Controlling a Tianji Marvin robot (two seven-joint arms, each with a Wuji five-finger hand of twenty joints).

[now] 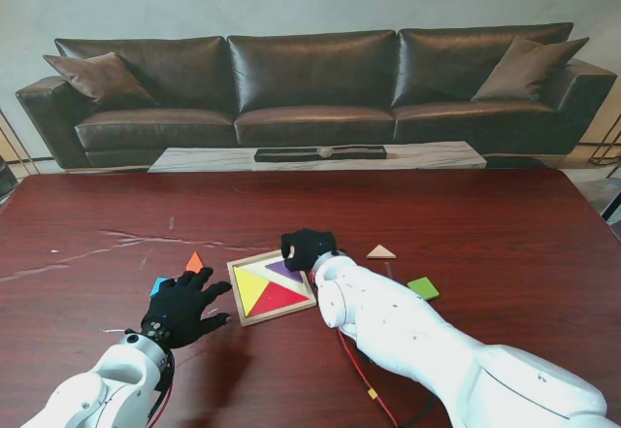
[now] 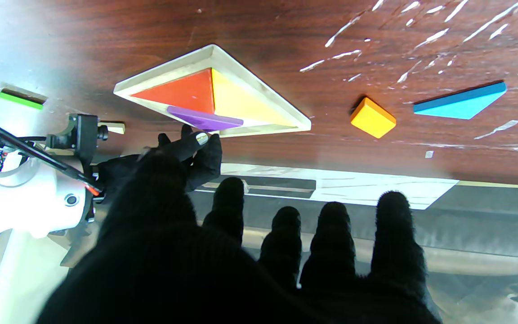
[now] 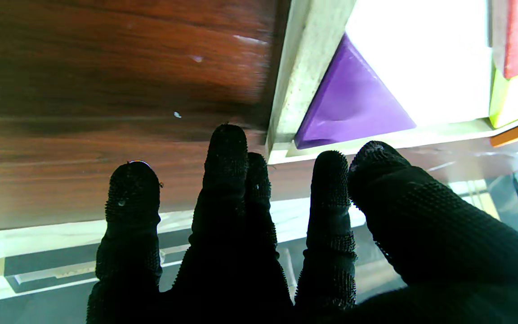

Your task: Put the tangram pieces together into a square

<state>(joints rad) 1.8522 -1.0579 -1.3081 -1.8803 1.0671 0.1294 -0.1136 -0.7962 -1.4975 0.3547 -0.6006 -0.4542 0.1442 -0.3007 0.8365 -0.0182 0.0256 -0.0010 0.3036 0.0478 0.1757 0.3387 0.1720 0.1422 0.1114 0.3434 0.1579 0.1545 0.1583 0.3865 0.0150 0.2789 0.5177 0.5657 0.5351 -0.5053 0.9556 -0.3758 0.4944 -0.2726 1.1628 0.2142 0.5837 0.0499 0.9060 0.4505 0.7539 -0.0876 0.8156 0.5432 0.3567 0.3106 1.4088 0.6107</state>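
Here, table: dark red-brown wood table (image 1: 505,244), glossy, with pale scratches on the robot's left part.
Frame: shallow square tray (image 1: 244,312) of pale unfinished wood with a raised rim, lying flat near the table's middle, turned a little askew.
Inside the frame: a yellow triangle (image 1: 250,287) and a red triangle (image 1: 279,298), both large, flat and matte, meeting along a long edge; a smaller purple triangle (image 1: 282,271) sits in the far corner, tucked against the rim in the right wrist view (image 3: 349,101). The rest of the tray floor is bare pale wood.
Loose pieces: an orange four-sided piece (image 1: 195,262) and a blue piece (image 1: 157,283), a slanted flat shape in the left wrist view (image 2: 461,101), lie left of the frame; a tan triangle (image 1: 380,251) and a green square (image 1: 422,287) lie to its right.
Right hand: black knit-gloved right hand (image 1: 308,248) at the frame's far right corner, fingers (image 3: 227,153) curled at the rim, grasping nothing.
Left hand: gloved left hand (image 1: 181,304), fingers splayed, empty, just left of the frame, near the blue piece.
Arms: smooth white shells.
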